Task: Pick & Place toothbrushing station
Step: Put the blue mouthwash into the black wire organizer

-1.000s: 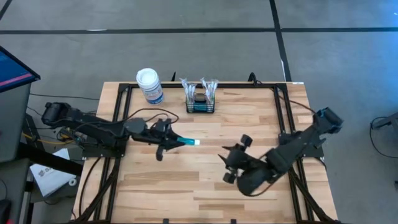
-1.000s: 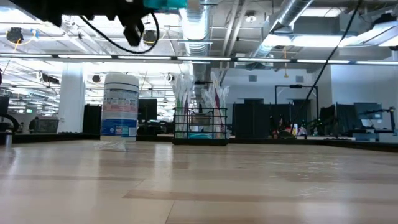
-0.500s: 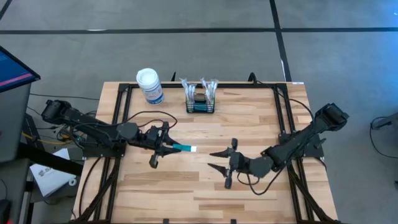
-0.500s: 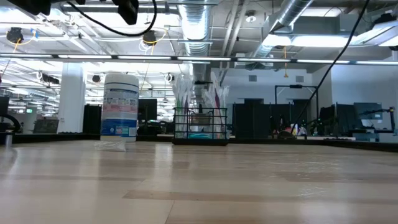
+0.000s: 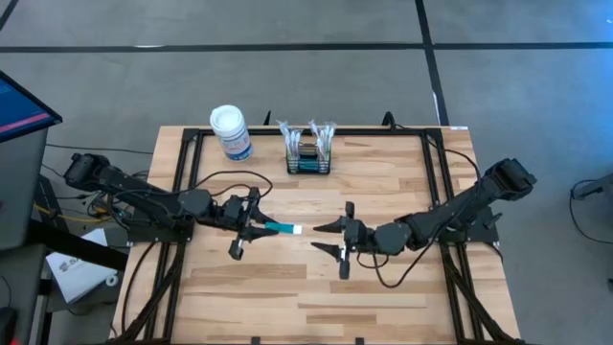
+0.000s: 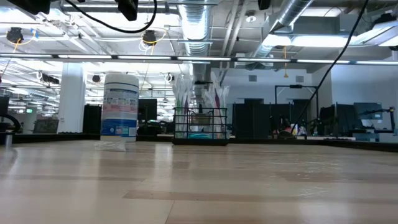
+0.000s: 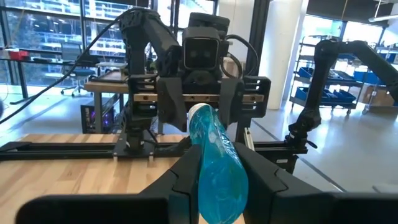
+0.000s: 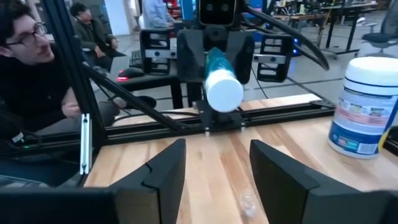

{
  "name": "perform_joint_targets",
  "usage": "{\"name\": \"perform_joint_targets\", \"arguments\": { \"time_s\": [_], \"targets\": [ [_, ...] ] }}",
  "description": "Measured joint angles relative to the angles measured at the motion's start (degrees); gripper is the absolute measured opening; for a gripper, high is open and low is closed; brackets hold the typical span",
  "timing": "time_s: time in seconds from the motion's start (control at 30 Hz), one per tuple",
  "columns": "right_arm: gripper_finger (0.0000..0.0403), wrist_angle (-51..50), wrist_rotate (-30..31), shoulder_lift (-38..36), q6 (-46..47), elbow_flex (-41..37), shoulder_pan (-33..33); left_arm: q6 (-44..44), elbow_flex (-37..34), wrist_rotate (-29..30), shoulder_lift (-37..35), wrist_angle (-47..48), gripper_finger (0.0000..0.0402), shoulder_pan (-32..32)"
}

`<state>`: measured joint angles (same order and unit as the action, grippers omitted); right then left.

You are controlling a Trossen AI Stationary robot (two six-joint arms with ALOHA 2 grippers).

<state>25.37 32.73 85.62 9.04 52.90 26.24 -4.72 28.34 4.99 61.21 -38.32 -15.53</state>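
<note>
Against the table's far edge, near its middle, your black wire basket stands upright, the white-lidded canister beside it toward the far left corner. Both claws hang well short of the basket, facing each other over the table's middle. Your left claw is clamped on a teal tube with a white cap. Your right claw stands partly open, holding nothing, its tips just beside the cap.
</note>
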Motion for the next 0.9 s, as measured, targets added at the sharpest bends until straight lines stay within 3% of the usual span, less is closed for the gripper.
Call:
{"name": "perform_joint_targets", "arguments": {
  "time_s": [0.9],
  "targets": [
    [0.0173,11.31,-7.49,5.23,-1.45,0.23,-5.53,4.48,0.49,4.07,8.17,-8.76,0.0066,-0.19]
  ]
}}
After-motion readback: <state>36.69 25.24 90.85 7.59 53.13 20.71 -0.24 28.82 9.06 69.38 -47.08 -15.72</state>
